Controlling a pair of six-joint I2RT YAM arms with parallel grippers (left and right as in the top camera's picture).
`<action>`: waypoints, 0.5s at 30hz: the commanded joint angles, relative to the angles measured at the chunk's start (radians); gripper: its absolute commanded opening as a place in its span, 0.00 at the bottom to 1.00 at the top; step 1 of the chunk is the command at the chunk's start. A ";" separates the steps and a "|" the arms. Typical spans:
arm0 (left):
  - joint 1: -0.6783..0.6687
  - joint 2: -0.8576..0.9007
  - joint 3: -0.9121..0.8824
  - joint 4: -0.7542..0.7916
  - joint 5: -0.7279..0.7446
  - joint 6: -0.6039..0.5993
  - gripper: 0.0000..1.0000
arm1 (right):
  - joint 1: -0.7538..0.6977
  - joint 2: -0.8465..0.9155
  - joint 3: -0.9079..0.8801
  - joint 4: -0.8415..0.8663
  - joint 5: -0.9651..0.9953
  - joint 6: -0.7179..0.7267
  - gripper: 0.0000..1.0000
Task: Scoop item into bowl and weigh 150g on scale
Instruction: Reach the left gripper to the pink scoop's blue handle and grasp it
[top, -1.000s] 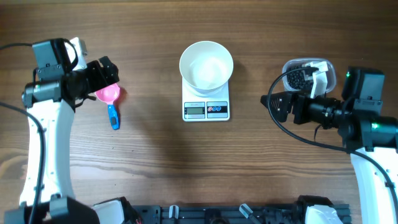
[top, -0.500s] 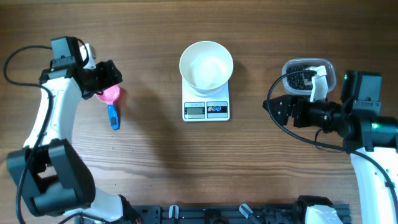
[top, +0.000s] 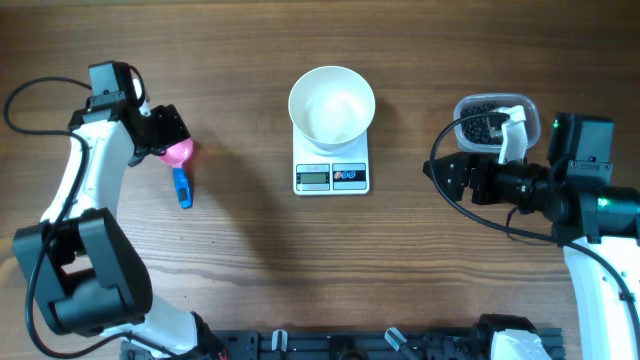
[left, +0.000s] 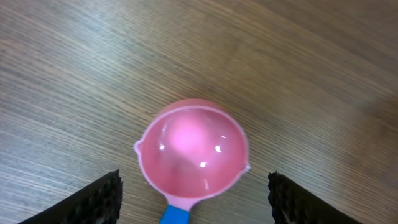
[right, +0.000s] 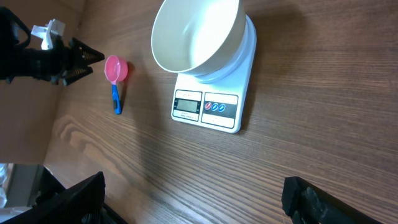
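As the left gripper (left: 196, 190) hangs open astride the pink scoop (left: 193, 155), 9 o'clock from the bowl (top: 332, 104) on the scale (top: 332, 176), closure is best centred on the handle (top: 182, 187); beans (top: 481, 125) are seen at 3 o'clock.

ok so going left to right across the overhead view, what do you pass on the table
pink scoop → white bowl sitting on the scale → clear tub of black beans

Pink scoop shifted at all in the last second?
No. Overhead, the pink scoop lies in the same spot left of the scale, handle pointing the same way.
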 joint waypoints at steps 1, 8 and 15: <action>0.007 0.067 0.011 -0.006 -0.044 -0.029 0.71 | 0.003 0.006 0.021 -0.002 0.009 0.007 0.93; 0.007 0.122 -0.004 0.010 -0.080 -0.088 0.66 | 0.003 0.006 0.021 -0.016 0.010 0.004 0.93; 0.007 0.158 -0.060 0.077 -0.077 -0.111 0.45 | 0.003 0.006 0.021 -0.015 0.010 0.004 0.94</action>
